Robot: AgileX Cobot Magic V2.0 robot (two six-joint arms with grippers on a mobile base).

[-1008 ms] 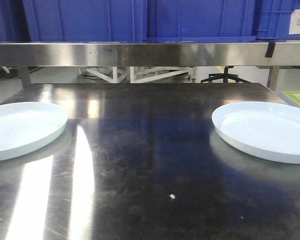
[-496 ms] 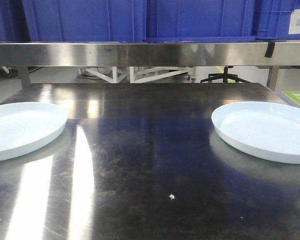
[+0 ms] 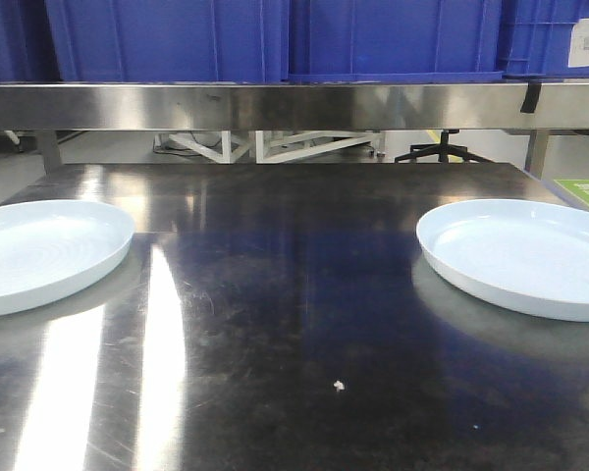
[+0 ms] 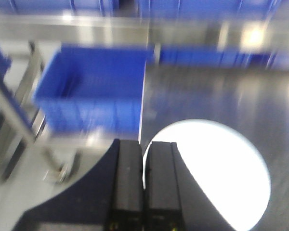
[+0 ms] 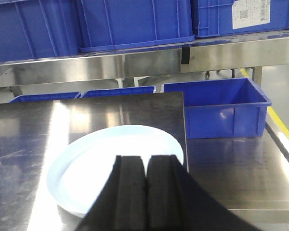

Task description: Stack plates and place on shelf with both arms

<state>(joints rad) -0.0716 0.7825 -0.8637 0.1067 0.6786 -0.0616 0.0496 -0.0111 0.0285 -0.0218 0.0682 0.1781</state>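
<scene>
— Steel table (image 3: 294, 324) in my front view, with both plates lying flat on it and well apart: the left plate (image 3: 39, 255) at the left edge, the right plate (image 3: 525, 257) at the right. They are not stacked, and neither is on the shelf (image 3: 294, 105).

— So which step are you at?

— The first one, I'd say: the approach. No arm shows in the front view. My left gripper (image 4: 144, 147) points at the near rim of the left plate, its fingers pressed together with nothing between them. That wrist picture is smeared, so I judge the arm is moving. The right gripper (image 5: 145, 161) is likewise closed on nothing, aimed over the near side of the right plate.

— Next move?

— Both pincers must spread first, then one has to come down onto a rim. The rims are low and glossy, so I expect a shallow bite that could slip. One plate goes onto the other, then both arms lift the pair to the shelf, where blue bins (image 3: 177, 39) already stand in a row.

— Anything changed since a second ago?

— Hardly. In the front view both plates lie where they lay then, and no arm has come into it.
</scene>
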